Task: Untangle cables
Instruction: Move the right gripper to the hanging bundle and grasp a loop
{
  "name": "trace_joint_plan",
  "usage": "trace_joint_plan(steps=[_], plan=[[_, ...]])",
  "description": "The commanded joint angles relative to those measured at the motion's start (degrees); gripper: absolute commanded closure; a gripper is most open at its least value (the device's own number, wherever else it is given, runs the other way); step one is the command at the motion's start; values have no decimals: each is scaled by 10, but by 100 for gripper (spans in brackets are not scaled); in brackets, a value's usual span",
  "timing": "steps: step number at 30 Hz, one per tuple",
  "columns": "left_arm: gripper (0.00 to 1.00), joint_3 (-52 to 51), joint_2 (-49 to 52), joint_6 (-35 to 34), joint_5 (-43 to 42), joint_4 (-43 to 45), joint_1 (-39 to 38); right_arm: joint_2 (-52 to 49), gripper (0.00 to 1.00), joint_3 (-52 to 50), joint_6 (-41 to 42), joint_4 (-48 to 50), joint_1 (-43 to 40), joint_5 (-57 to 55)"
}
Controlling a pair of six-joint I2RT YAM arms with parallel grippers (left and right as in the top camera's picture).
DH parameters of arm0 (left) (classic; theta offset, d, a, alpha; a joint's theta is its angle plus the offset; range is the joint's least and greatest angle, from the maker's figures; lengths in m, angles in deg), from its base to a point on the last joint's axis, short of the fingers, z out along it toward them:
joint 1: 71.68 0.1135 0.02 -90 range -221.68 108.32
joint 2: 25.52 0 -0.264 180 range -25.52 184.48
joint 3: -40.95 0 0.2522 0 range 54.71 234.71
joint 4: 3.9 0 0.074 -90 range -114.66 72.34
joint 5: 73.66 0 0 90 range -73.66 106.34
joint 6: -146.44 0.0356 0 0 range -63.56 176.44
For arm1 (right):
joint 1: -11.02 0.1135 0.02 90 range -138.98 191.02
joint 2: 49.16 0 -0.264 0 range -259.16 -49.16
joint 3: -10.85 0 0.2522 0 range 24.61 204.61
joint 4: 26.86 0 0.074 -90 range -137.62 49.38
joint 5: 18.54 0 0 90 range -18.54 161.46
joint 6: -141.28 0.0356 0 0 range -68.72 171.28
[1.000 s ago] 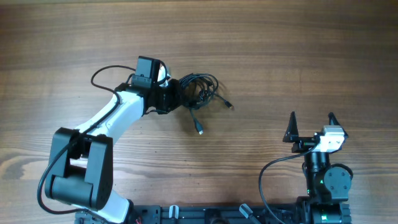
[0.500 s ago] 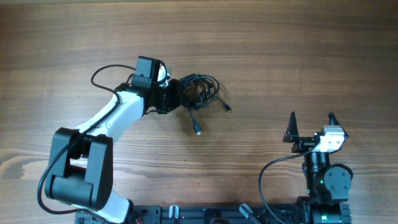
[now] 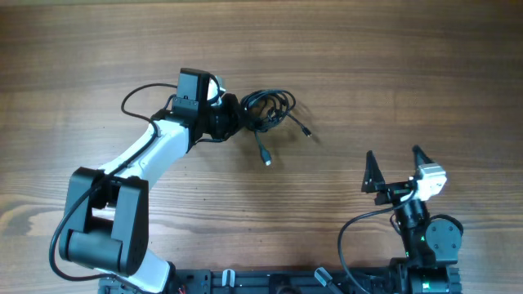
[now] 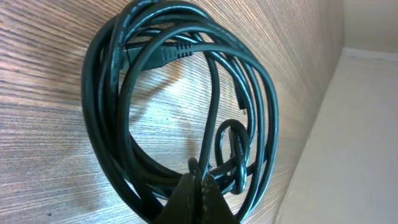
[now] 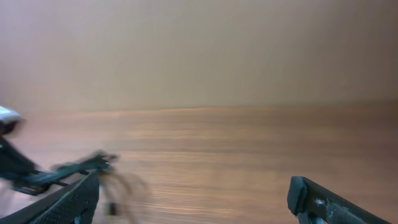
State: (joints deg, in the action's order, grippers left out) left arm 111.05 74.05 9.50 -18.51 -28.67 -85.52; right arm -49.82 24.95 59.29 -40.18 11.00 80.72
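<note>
While the cables [image 3: 268, 110] hang bunched in one small coil above the tabletop [image 3: 392, 57], about midway between its left and right edges and a little nearer the far edge than the robot's edge, the overhead view shows the left arm [image 3: 155, 151] reaching to the coil's left side. Two loose plug ends [image 3: 266, 160] trail from the coil toward the near edge and the right edge. The right arm [image 3: 425, 233] sits well apart near the near right corner, the right jaws spread wide and holding nothing.

In the left wrist view, the left jaws are pinched shut, and the dark fingertips [image 4: 198, 193] meet on a strand at the coil's near rim. Several loops overlap here, a small inner loop [image 4: 231, 149] hangs beside the grip, and a moulded plug [image 4: 171, 53] lies across the far side.

From the right wrist, everything is blurred: both fingers [image 5: 68, 202] stand far apart at the frame's bottom corners, and the coil is only a dark smudge [image 5: 118, 183] at the left.

I judge this the opening step: one strand is caught, nothing is separated. The next move seems to call for the right arm to come across and take another loop or a free plug end, so the two can pull apart.
</note>
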Motion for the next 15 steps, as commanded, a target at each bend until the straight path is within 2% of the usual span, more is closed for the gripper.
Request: trace_joint_plan(steps=[1, 4, 9, 15], plan=[[96, -1, 6, -13, -11, -2, 1, 0, 0, 0, 119, 14, -2, 122], [96, -1, 6, -13, -11, -2, 1, -12, 0, 5, 154, 21, -2, 189], [96, -1, 6, -13, -11, -2, 1, -85, 0, 101, 146, 14, -2, 226], [96, -1, 6, -13, -11, -1, 1, -310, 0, 312, 145, -118, -2, 298]])
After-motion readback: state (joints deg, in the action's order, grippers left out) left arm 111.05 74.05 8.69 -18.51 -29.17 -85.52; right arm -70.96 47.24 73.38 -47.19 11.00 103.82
